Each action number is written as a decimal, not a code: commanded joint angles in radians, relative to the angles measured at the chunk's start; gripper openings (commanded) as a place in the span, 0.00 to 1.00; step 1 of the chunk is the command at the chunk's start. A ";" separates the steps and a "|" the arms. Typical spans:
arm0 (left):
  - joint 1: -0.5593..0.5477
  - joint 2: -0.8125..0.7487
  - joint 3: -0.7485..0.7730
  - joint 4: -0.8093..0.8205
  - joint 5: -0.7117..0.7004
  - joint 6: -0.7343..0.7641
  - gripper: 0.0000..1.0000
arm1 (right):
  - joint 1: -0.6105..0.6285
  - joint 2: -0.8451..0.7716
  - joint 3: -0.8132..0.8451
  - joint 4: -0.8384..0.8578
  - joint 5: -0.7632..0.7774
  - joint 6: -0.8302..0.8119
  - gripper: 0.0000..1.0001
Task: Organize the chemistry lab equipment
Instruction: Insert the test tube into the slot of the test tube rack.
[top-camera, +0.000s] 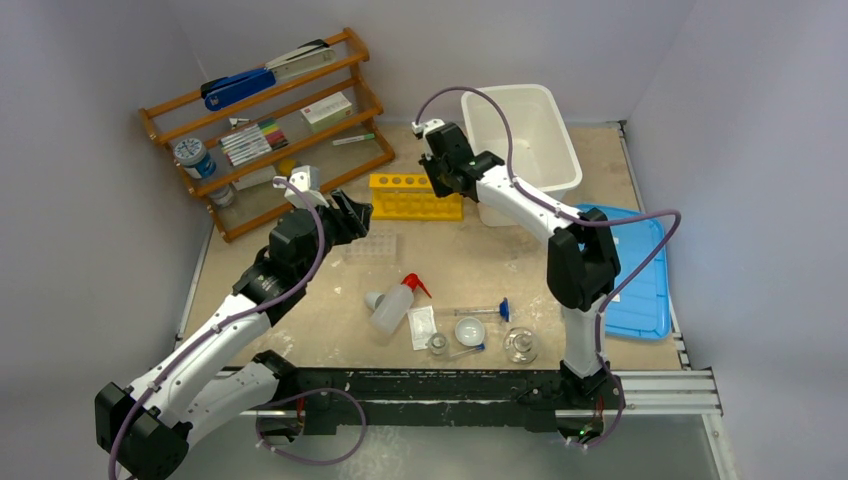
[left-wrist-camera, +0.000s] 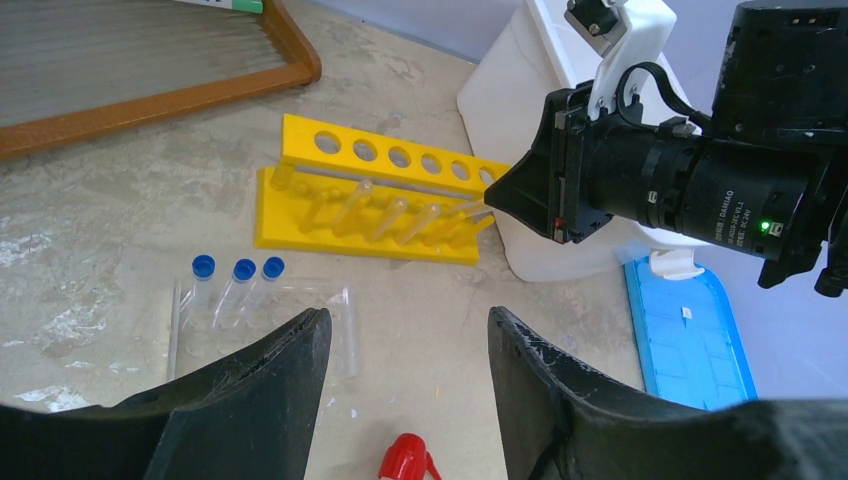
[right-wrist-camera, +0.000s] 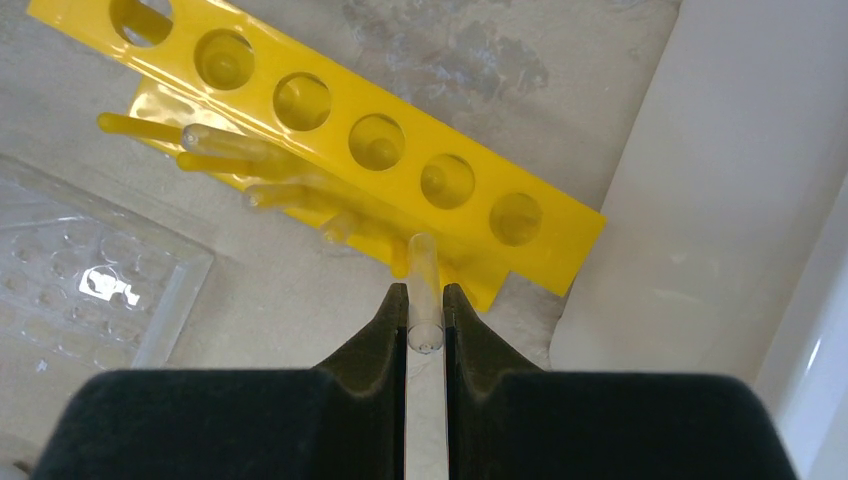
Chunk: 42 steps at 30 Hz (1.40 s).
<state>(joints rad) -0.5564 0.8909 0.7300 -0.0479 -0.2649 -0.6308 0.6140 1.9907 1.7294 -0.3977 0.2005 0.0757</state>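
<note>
Right fingers clenched on a clear tube, centre frame, over yellow six-hole rack base. Left wrist: left fingers released, empty; blue-capped tubes in clear tray, lower left. Top: rack upper-centre of tabletop.

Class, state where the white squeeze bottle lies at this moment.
In the top view, the white squeeze bottle lies on its side mid-table, just left of the glass dishes.

Yellow six-hole rack stands on the counter, with clear tubes slanted along its front. One clear tube is pinched between the right fingers. Three blue-capped tubes sit in the clear tray. White squeeze bottle lies on its side.
</note>
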 joint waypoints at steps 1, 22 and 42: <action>0.004 -0.008 0.017 0.031 0.010 0.020 0.58 | -0.004 -0.025 -0.010 0.014 0.010 -0.003 0.00; 0.004 0.011 0.017 0.049 0.025 0.017 0.58 | 0.000 -0.087 0.025 0.020 0.062 -0.033 0.00; 0.004 0.005 0.013 0.048 0.029 0.017 0.58 | 0.042 -0.069 0.046 0.002 0.070 -0.027 0.00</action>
<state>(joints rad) -0.5564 0.9051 0.7300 -0.0467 -0.2398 -0.6312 0.6537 1.9396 1.7351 -0.4004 0.2462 0.0566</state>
